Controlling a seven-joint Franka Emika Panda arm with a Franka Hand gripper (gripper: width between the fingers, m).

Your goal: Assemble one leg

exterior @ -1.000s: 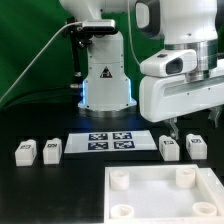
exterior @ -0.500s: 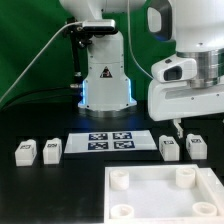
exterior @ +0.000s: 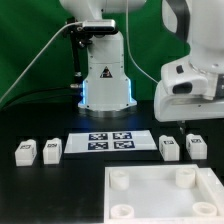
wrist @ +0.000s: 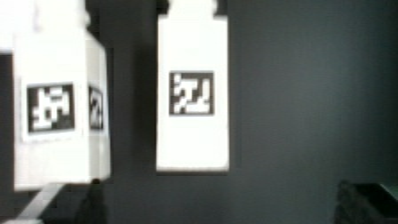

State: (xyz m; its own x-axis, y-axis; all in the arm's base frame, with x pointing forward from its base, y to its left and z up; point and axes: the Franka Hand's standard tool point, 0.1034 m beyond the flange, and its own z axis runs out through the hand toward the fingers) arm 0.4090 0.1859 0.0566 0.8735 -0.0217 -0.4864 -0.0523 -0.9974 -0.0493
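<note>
**A:** Wrist view shows the gripper (wrist: pixel 210 200) spread wide and holding nothing. The leg (wrist: pixel 192 95) lies below it, about midway between the jaws.

**B:** I'd centre over it and descend straight, keeping the second leg (wrist: pixel 54 110) outside one jaw.

**A:** The fingertips are cropped and blurred, so I can't judge their height above the leg.

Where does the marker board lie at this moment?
In the exterior view, the marker board lies flat in the middle, between a leg on that view's left and another leg on its right, just behind the white panel's far rim.
</note>
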